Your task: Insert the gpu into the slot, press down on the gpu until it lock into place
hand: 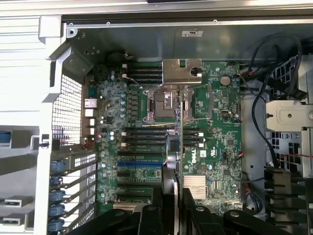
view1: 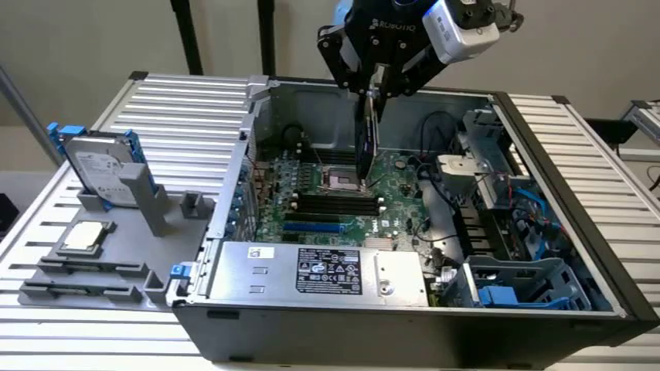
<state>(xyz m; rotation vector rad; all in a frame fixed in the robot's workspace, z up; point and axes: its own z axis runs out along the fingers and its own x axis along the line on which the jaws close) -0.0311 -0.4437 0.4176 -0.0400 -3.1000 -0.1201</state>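
Grey ribbed metal table (view1: 154, 100) held a big open PC case (view1: 413, 332), lying w/ its side off. Inside sat the green board (view1: 397, 193) w/ wires, & a silver power box (view1: 320, 270) by the front wall. Up top, the gripper (view1: 373, 89) hung over the case. Its two black fingers (hand: 195, 218) were pinched tight on the gpu (view1: 366, 135), holding its top edge. The card stood straight up & down, thin edge toward the exterior cam. Its low end was over the chip socket (view1: 345, 182) & the black memory slots (view1: 328, 205); couldn't tell if it touched the board. The slot (view1: 314, 228), bright blue, lay bare a bit nearer the power box, apart from the card. In the wrist view the card looked like a thin line crossing the memory slots. At the exterior view's left, a hard drive (view1: 101, 162) w/ blue rails stood in a grey stand on the table.
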